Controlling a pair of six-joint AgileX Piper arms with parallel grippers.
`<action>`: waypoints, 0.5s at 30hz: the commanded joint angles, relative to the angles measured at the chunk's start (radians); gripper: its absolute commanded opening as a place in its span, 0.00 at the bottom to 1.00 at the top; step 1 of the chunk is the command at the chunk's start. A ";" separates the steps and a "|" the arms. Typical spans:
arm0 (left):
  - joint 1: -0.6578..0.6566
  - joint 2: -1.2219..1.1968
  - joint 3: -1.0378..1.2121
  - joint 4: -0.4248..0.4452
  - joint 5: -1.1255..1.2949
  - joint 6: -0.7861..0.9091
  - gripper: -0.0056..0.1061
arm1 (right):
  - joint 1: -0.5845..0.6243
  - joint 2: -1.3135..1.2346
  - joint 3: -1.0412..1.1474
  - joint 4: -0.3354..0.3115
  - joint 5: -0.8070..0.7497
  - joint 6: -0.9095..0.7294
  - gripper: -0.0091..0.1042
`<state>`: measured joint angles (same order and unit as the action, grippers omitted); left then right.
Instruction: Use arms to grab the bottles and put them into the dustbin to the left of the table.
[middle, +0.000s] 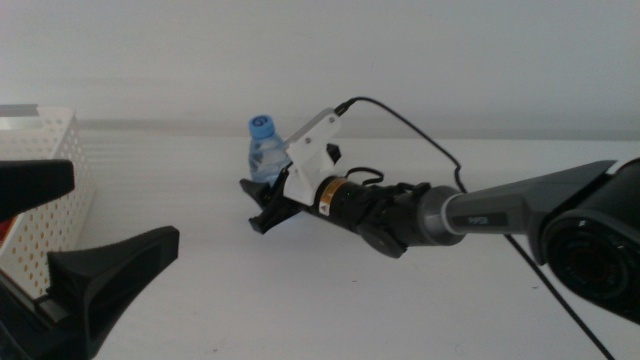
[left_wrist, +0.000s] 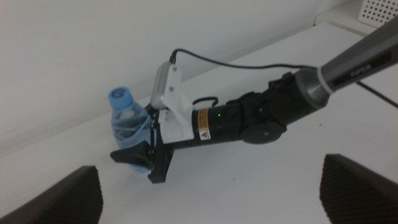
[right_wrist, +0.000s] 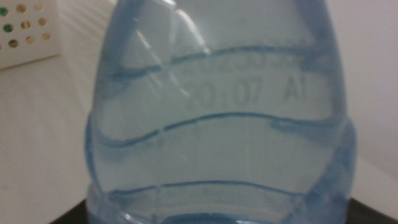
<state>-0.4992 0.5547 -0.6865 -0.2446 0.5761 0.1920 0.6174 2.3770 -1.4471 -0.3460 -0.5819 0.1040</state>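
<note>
Reaching in from the frame's right, the right end effector (middle: 268, 208) grasps the blue-capped water bottle (middle: 264, 150) standing mid-worktop (middle: 330, 300); the perforated dustbin (middle: 55, 190) is at left. The left end effector (left_wrist: 211, 193) waits released, lower left.

plain white wall (middle: 450, 60) behind, soft even light, no windows visible

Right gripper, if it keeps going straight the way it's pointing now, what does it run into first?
The water bottle. The right gripper already reaches its base, and the bottle fills the right wrist view. Whether the gripper touches it is unclear. The left gripper waits nearby.
</note>
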 joint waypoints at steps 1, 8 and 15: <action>-0.010 -0.003 0.004 0.001 -0.013 -0.009 0.89 | 0.017 -0.003 -0.030 0.013 -0.057 0.024 0.08; -0.010 -0.003 0.004 0.001 -0.013 -0.009 0.89 | 0.041 0.023 -0.033 0.015 -0.038 0.063 0.17; -0.010 -0.003 0.004 0.001 -0.013 -0.007 0.89 | 0.041 0.002 -0.033 -0.041 0.029 0.269 0.72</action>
<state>-0.4992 0.5547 -0.6865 -0.2446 0.5761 0.1920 0.6573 2.3999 -1.4704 -0.3543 -0.5662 0.3039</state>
